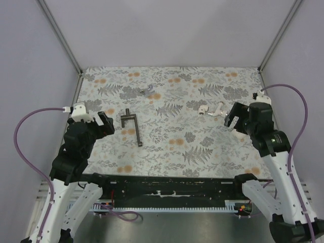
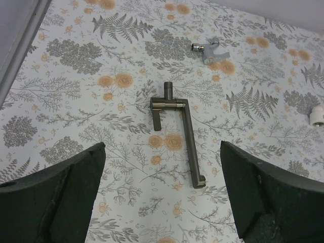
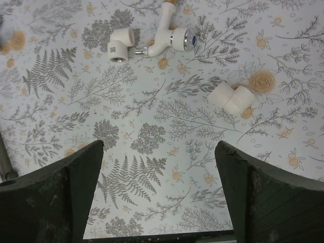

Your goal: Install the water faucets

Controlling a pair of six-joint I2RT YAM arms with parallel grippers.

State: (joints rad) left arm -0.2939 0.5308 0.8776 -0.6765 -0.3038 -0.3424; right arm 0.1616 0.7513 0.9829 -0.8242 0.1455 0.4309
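1. Top view. The cloth [image 1: 167, 162] is walled on the left, back and right, and its centre and near strip are bare. The left gripper [image 1: 107, 124] and right gripper [image 1: 232, 117] stand over opposite sides, jaws spread wide, nothing held. The white pieces lie right of centre, just ahead of the right gripper and well off the back and right walls. The dark faucet lies just beside the left gripper, and the grey piece [image 1: 147, 91] lies farther back.
2. Left wrist. The left gripper [image 2: 162, 147] is wide open and empty. The dark faucet lies ahead of it, long arm running near to far. The wall edge [image 2: 20, 45] is at upper left, with bare cloth to the right.
3. Right wrist. The right gripper [image 3: 159, 144] is wide open and empty, with bare cloth between the fingers. The tap piece [image 3: 167, 36] is far ahead, silvery end facing right, stem cut by the top edge. The elbow piece [image 3: 121, 44] sits just beside it on the left. The second elbow [image 3: 232, 98] lies apart, nearer, long axis roughly crosswise.
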